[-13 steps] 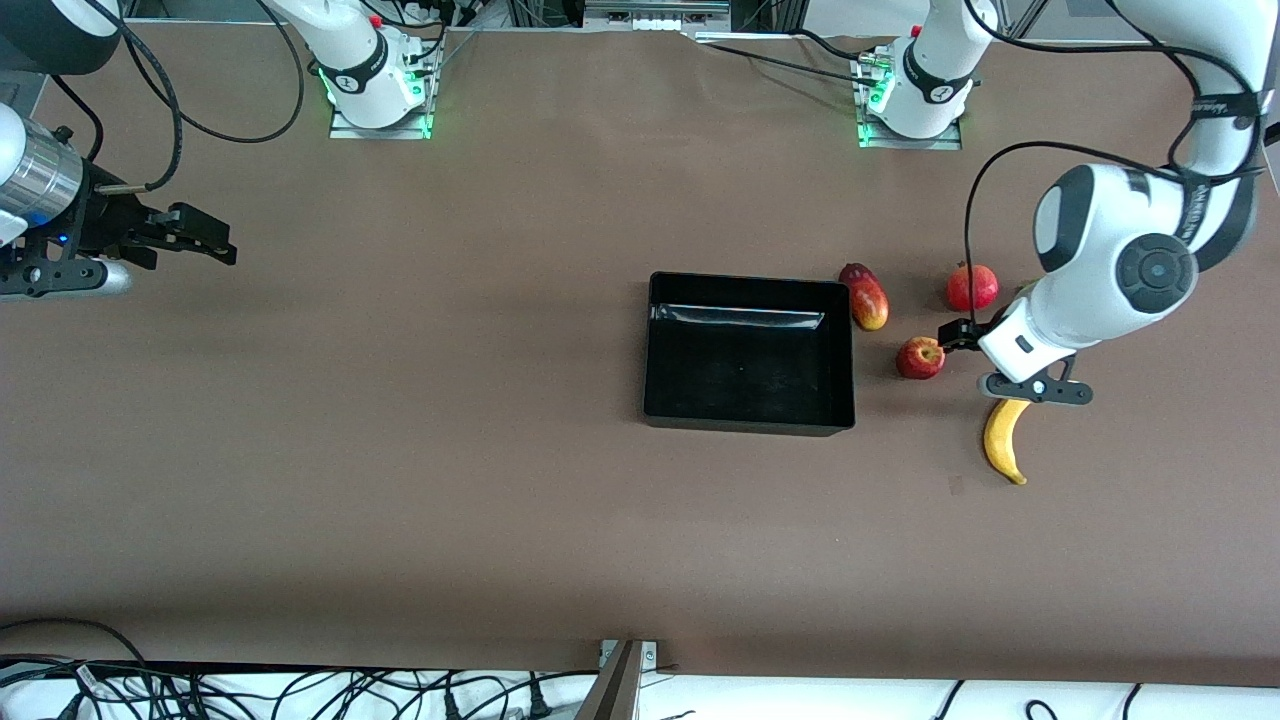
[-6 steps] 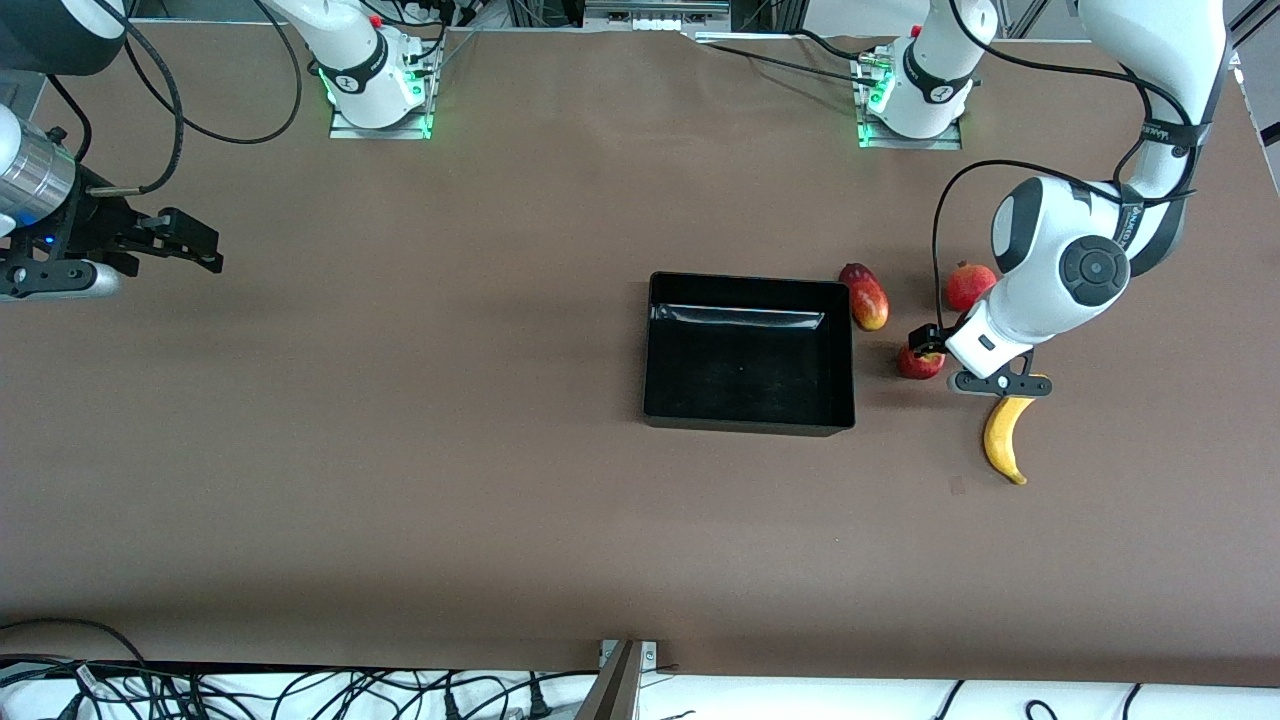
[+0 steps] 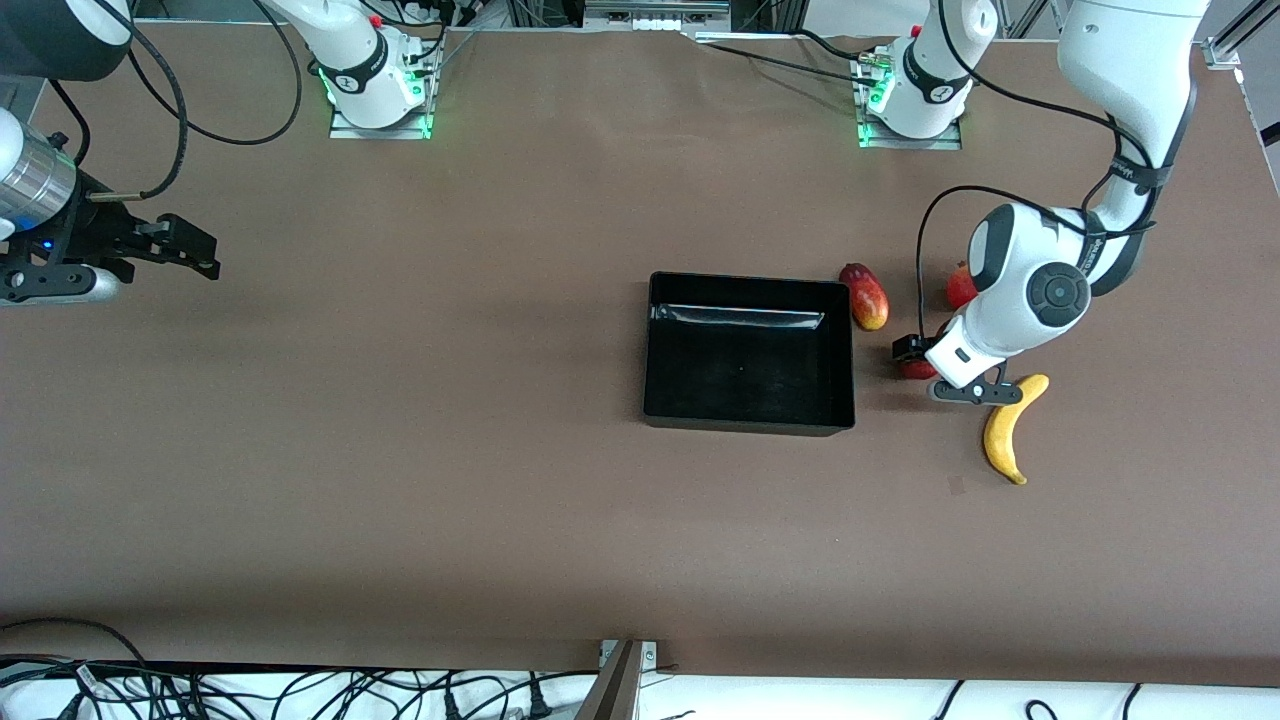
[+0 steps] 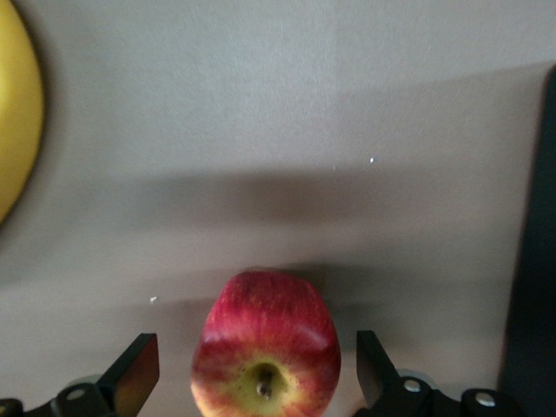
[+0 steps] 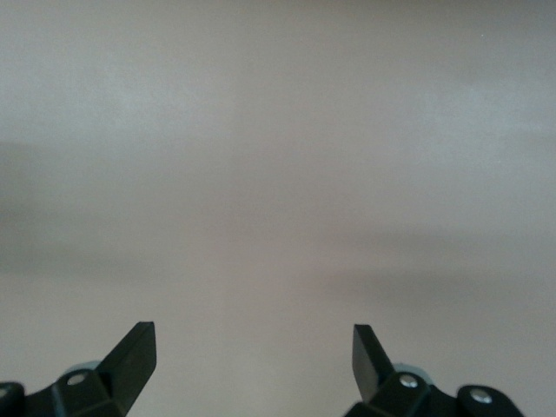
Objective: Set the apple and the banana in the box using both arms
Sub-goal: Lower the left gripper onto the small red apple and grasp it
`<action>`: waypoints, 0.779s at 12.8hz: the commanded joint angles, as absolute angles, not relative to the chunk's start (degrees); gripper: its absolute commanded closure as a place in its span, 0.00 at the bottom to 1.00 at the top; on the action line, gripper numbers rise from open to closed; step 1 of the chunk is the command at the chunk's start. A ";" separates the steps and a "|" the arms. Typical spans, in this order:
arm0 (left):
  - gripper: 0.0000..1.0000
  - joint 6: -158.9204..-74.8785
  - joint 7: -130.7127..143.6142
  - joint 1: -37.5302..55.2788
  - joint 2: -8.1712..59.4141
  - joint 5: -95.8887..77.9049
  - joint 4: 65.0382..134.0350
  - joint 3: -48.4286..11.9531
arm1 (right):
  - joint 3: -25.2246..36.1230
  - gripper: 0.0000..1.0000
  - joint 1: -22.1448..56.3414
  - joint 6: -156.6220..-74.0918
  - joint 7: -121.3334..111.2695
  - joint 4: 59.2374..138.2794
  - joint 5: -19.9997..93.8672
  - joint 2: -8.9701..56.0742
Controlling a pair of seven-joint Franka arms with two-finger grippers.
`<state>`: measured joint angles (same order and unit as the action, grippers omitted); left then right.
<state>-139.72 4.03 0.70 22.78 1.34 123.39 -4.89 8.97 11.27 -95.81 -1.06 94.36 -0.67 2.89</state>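
The left pincer (image 4: 258,369) stood wide open astride the apple (image 4: 265,347), one finger on each side and neither touching it. The apple sat on the tabletop (image 3: 400,450) between the box (image 3: 748,352) and the banana (image 3: 1006,428), toward the left arm's end. It looked firm, round, light and smooth-skinned, so a grip across its widest girth should hold, though it might roll if nudged. The banana seemed softer, best taken at mid-length. The right pincer (image 5: 252,356), also open, waited over bare tabletop near the right arm's edge.
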 commanded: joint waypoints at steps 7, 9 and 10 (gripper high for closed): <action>0.88 -126.91 3.78 0.62 22.33 0.97 113.96 -4.92 | 8.09 0.00 10.55 -96.24 -1.32 92.73 -1.14 4.13; 0.88 -112.91 3.69 1.05 22.15 0.09 103.93 -5.01 | 8.09 0.00 10.63 -97.64 -1.41 92.64 -1.41 4.13; 0.88 -109.20 3.95 1.66 21.97 0.00 100.58 -5.97 | 8.09 0.00 10.63 -98.43 -1.41 92.64 -1.41 4.13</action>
<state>-117.80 4.01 0.70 22.44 1.26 108.01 -5.06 8.79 11.27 -97.59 -1.06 94.04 -0.67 3.50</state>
